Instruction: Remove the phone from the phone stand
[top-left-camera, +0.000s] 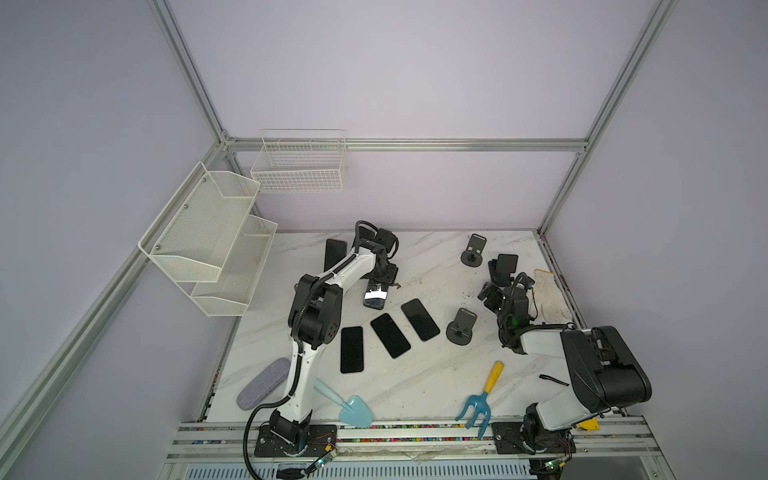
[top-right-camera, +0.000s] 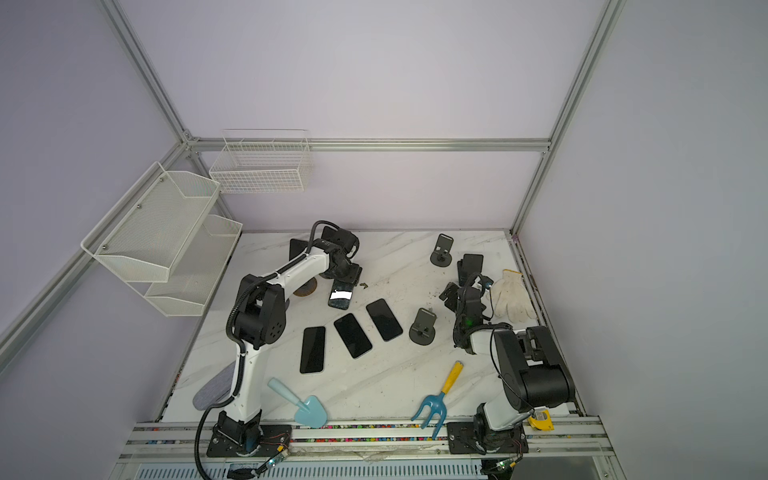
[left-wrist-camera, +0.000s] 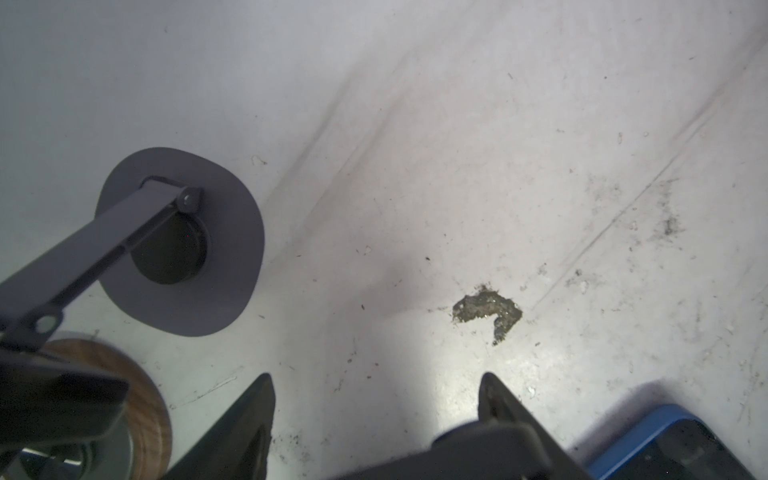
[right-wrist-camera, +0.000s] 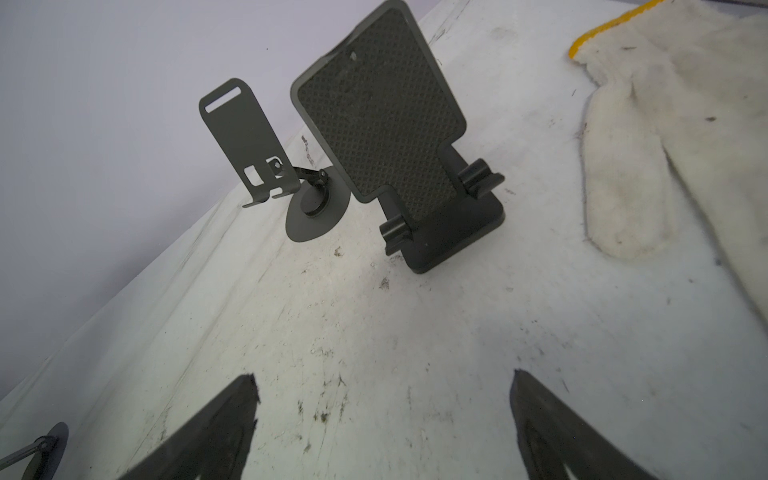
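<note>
My left gripper (top-left-camera: 380, 282) is shut on the phone (top-left-camera: 376, 296), a dark phone (left-wrist-camera: 673, 444) with a glaring screen, gripped at its upper end while its lower end slants down toward the table. Right beside it stand a phone stand with a wooden round base (top-right-camera: 305, 286) and a grey phone stand (left-wrist-camera: 178, 241). Another phone (top-left-camera: 334, 253) leans upright behind my left arm. My right gripper (top-left-camera: 488, 293) hangs open and empty over the table at the right. Its fingers (right-wrist-camera: 232, 415) stand wide apart, facing a black padded stand (right-wrist-camera: 386, 124) and a thin grey stand (right-wrist-camera: 249, 141), both empty.
Three dark phones (top-left-camera: 351, 349) (top-left-camera: 390, 335) (top-left-camera: 420, 319) lie flat mid-table, with an empty grey stand (top-left-camera: 460, 328) to their right. A white glove (top-left-camera: 548, 299) lies at the right edge. A blue trowel (top-left-camera: 349, 405), a rake (top-left-camera: 482, 399) and a grey pad (top-left-camera: 264, 384) lie in front.
</note>
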